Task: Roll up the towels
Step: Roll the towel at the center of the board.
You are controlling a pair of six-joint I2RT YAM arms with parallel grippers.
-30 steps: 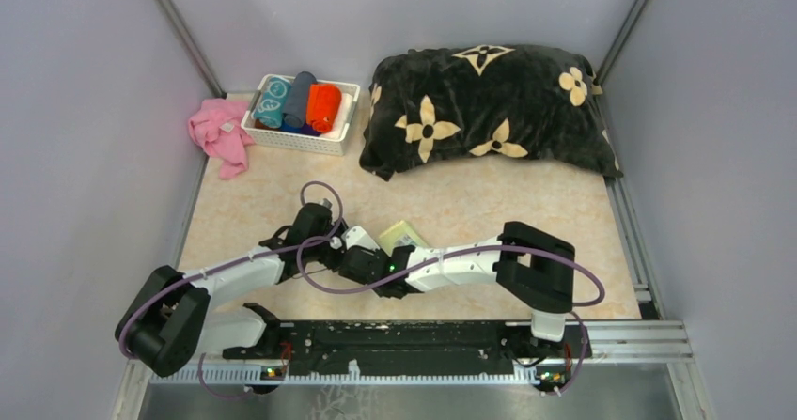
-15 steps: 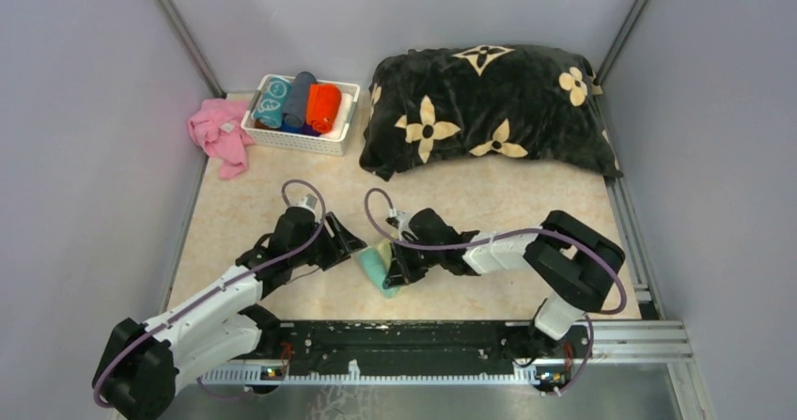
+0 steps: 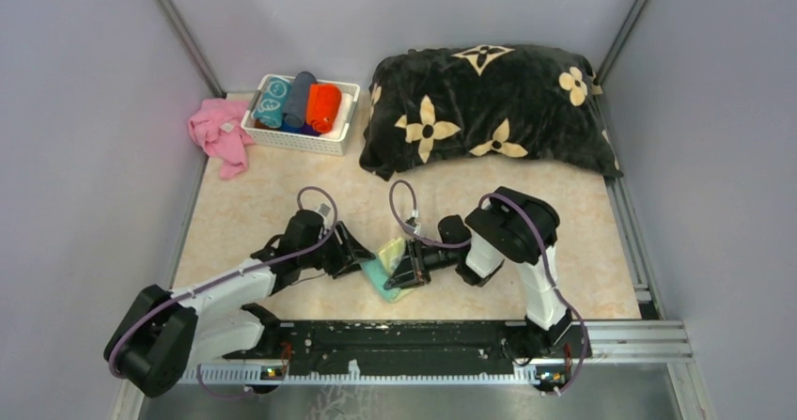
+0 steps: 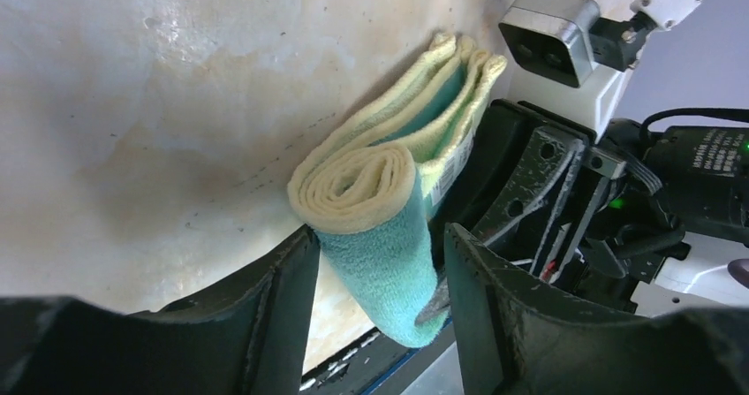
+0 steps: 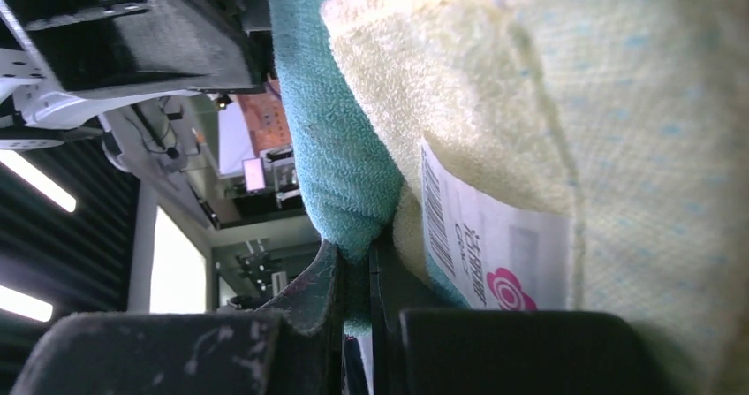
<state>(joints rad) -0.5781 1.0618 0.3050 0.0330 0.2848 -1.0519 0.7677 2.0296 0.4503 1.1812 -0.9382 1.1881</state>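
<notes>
- Left gripper (image 4: 378,240) is standing spread, straddling the spiral end of the fluffy, half-rolled pale yellow-and-teal terry towel (image 4: 358,183).
- Right gripper (image 5: 355,258) is pinching its teal edge tight.

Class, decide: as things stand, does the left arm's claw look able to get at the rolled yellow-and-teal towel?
Probably yes: the left claw is open, its fingers either side of the rolled towel. The right claw pinches the towel's other side, leaving the near end free.
</notes>
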